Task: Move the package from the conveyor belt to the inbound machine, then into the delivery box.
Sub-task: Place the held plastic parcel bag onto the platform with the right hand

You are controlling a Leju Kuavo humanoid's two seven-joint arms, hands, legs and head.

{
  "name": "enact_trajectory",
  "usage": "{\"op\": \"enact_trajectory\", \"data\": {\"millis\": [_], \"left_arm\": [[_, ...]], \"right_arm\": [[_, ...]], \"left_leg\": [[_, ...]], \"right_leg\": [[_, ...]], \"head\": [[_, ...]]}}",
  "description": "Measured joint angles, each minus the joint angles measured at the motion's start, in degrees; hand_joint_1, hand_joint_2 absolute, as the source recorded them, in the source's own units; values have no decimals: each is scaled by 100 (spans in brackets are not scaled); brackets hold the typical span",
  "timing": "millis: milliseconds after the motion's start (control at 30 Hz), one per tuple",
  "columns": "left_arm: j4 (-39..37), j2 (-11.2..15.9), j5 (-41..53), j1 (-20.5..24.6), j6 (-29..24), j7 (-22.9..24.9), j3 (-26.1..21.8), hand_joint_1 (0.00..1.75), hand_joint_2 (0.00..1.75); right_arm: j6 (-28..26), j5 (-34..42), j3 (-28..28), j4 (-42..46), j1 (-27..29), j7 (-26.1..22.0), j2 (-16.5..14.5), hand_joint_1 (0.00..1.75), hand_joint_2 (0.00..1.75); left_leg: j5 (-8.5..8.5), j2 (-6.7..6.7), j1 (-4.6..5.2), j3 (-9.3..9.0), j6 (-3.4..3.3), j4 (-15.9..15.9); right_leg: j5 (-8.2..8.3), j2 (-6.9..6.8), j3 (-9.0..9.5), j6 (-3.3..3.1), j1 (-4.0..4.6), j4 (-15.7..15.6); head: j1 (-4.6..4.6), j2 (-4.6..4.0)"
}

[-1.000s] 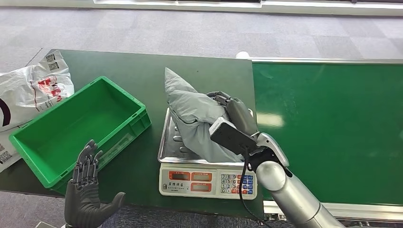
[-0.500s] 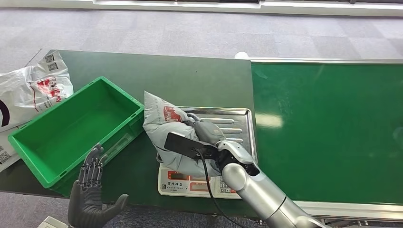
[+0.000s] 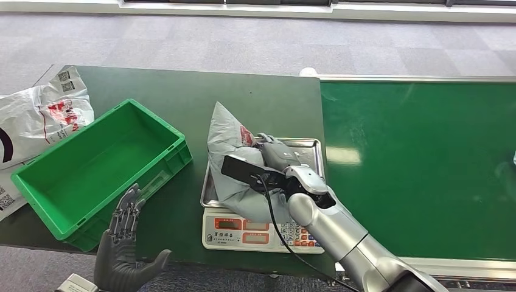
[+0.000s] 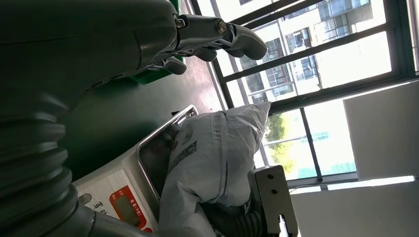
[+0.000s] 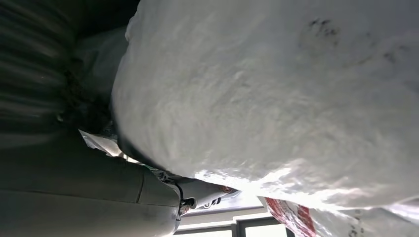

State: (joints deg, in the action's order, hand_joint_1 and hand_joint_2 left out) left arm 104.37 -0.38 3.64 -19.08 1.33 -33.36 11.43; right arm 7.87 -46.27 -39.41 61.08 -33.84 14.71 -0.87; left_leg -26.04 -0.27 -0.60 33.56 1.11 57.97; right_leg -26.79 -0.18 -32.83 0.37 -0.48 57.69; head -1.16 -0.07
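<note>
The package, a grey plastic mailer bag (image 3: pixel 230 159) with a red mark, stands on end over the left side of the scale's steel pan (image 3: pixel 307 152). My right hand (image 3: pixel 275 157) is opening to let go of it at its right side; up close the bag (image 5: pixel 276 98) is bulging. The scale (image 3: pixel 261 231) sits at the table's front edge, and the left wrist view shows it from the side with the bag (image 4: pixel 212 163) on it. My left hand (image 3: pixel 125 243) hovers open, fingers spread, in front of the table, below the green delivery box (image 3: pixel 97 164). The green conveyor belt (image 3: pixel 420 164) lies to the right.
White printed mailer bags (image 3: pixel 39 118) lie at the table's left edge beside the green box. The dark green table (image 3: pixel 255 100) stretches behind the scale. A black cable (image 3: pixel 277 225) runs from my right wrist across the scale's keypad.
My right hand swung the bag left toward the box, then back right and upright over the scale pan. My left hand drifted slightly right.
</note>
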Motion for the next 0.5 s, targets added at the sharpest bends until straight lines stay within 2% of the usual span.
{"op": "enact_trajectory", "data": {"millis": [167, 267, 367, 500], "left_arm": [[0, -47, 71, -1, 58, 32, -10, 0, 175], [1, -81, 318, 0, 31, 71, -30, 0, 175], [25, -95, 992, 18, -277, 165, -34, 0, 175], [54, -86, 1949, 177, -737, 552, 52, 0, 175]], "right_arm": [[-34, -30, 7, -111, -49, -17, 0, 0, 175], [-224, 93, 13, -187, -93, -254, 0, 0, 175], [-997, 575, 113, -130, -23, -974, -5, 0, 175], [-2109, 1837, 446, 370, 288, -2200, -7, 0, 175]], "left_leg": [[2, 0, -1, 0, 3, 0], [2, 0, -1, 1, 3, 0], [3, 0, 0, 3, 3, 1], [3, -4, 0, 8, 2, 2]], "right_leg": [[0, 0, 0, -1, 1, 0], [1, 0, -2, -1, 1, 0], [3, 0, -7, -3, 1, 0], [3, -4, -12, -3, 0, 0]], "head": [[0, 0], [0, 0], [0, 0], [0, 0]]}}
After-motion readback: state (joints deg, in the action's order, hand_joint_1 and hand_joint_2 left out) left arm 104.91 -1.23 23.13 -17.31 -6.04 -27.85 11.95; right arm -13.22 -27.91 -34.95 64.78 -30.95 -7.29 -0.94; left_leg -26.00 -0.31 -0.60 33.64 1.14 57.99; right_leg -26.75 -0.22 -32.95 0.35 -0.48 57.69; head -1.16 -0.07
